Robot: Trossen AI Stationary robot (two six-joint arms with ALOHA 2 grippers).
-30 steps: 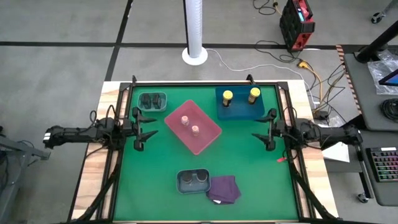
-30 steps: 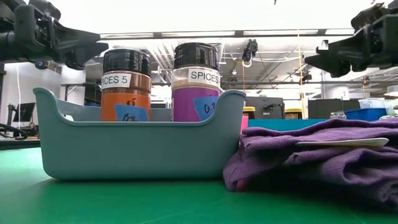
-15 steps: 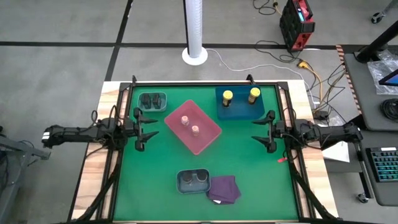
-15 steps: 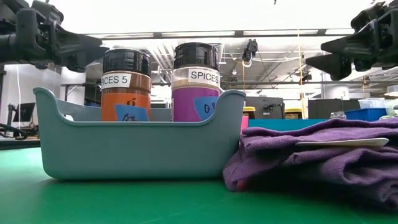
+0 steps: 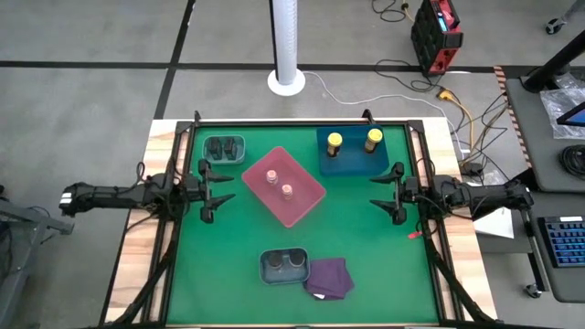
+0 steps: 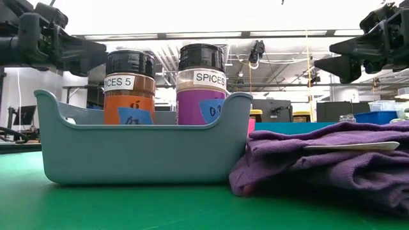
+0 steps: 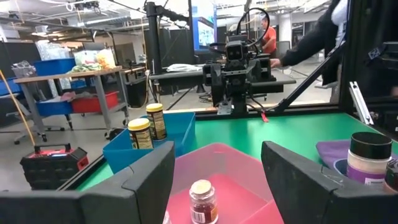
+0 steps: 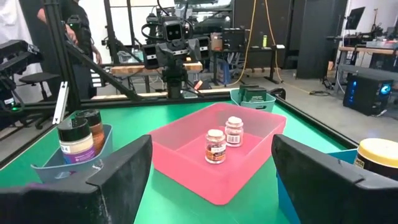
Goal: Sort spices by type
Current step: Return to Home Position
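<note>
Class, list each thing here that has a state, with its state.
Left pincer: open, empty.
Right pincer: open, empty.
Yellow jars: upright, in blue tray.
Pink jars: upright, in pink tray.
Black-lidded jars: upright, in grey tray.
Dark jars: in teal tray.
Purple cloth: crumpled.

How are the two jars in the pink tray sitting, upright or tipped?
Upright: both jars stand on their bases in the pink tray, caps up.

Slim matte-black jointed left arm [image 5: 114,195] & matching right arm [image 5: 480,194], thin black cables [image 5: 140,172] looped alongside. Left gripper [image 5: 219,190], right gripper [image 5: 377,190]: black, forked, w/ broad dark-grey angular fingers [image 7: 144,182].
</note>
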